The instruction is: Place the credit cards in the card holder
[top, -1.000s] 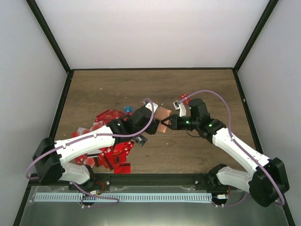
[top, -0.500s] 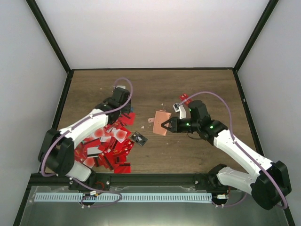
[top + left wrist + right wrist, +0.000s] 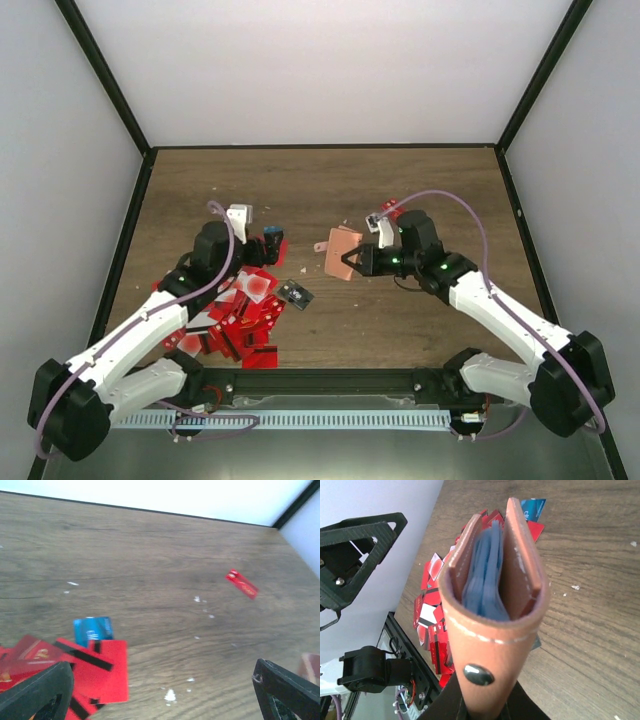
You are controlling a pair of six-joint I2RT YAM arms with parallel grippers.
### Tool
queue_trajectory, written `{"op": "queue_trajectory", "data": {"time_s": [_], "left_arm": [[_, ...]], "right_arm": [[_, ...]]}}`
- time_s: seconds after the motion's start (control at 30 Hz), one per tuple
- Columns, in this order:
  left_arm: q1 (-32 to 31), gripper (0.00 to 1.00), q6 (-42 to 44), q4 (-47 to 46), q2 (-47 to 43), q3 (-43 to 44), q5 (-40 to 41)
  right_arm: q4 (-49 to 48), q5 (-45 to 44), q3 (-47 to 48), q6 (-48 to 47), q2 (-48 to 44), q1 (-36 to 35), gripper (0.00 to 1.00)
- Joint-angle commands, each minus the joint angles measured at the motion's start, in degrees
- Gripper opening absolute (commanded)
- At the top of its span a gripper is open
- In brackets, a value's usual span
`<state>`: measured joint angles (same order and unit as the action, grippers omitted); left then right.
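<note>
My right gripper (image 3: 357,263) is shut on the card holder (image 3: 341,253), a salmon-tan wallet held above the table's middle. In the right wrist view the card holder (image 3: 492,610) stands on edge, its mouth spread, with light blue lining (image 3: 482,575) inside. The credit cards (image 3: 235,310), mostly red, lie heaped at the front left. My left gripper (image 3: 250,235) hovers at the heap's far edge, jaws wide open and empty, left of the holder. From the left wrist, a blue card (image 3: 93,629) and red cards (image 3: 95,672) lie by the left finger (image 3: 37,692).
A lone black card (image 3: 295,293) lies between the heap and the holder. One red card (image 3: 392,208) sits behind the right gripper, the same red card (image 3: 241,583) showing from the left wrist. Pale walls frame the wooden table (image 3: 320,180).
The left arm has drawn back from the card holder to the far edge of the heap, and its jaws have opened wide. The right gripper keeps the holder nearly in place.
</note>
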<state>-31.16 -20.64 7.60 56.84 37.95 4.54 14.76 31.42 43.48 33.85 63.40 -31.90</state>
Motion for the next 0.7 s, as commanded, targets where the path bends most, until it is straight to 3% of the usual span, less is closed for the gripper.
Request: {"op": "queue_trajectory", "data": {"time_s": [0.0, 0.07, 0.23, 0.4, 0.6, 0.67], "left_arm": [[0.22, 1.00, -2.81, -4.75, 0.48, -0.34, -11.67], [0.13, 1.00, -3.64, -5.12, 2.68, 0.16, -19.24], [-0.24, 0.95, -7.58, -9.63, 2.51, -3.38, -27.39], [-0.96, 0.87, -7.91, -11.22, -0.15, -6.43, -30.86], [-3.00, 0.84, -8.11, -13.77, -2.31, -7.96, -33.91], [-3.60, 0.79, -7.91, -13.79, -1.82, -8.28, -32.83]], "right_arm": [[-5.20, 1.44, 1.32, -3.07, 1.02, -0.06, 0.01], [-6.29, 3.73, 0.73, -4.20, 1.47, -0.01, 0.01], [-10.30, 9.82, -1.97, -5.01, 2.28, 0.19, 0.01], [-14.97, 16.69, -4.78, -3.41, 2.73, 0.24, 0.01], [-19.25, 22.88, -6.79, -1.18, 2.80, 0.18, 0.01], [-20.48, 24.58, -7.27, -0.83, 2.64, 0.17, 0.01]]}}
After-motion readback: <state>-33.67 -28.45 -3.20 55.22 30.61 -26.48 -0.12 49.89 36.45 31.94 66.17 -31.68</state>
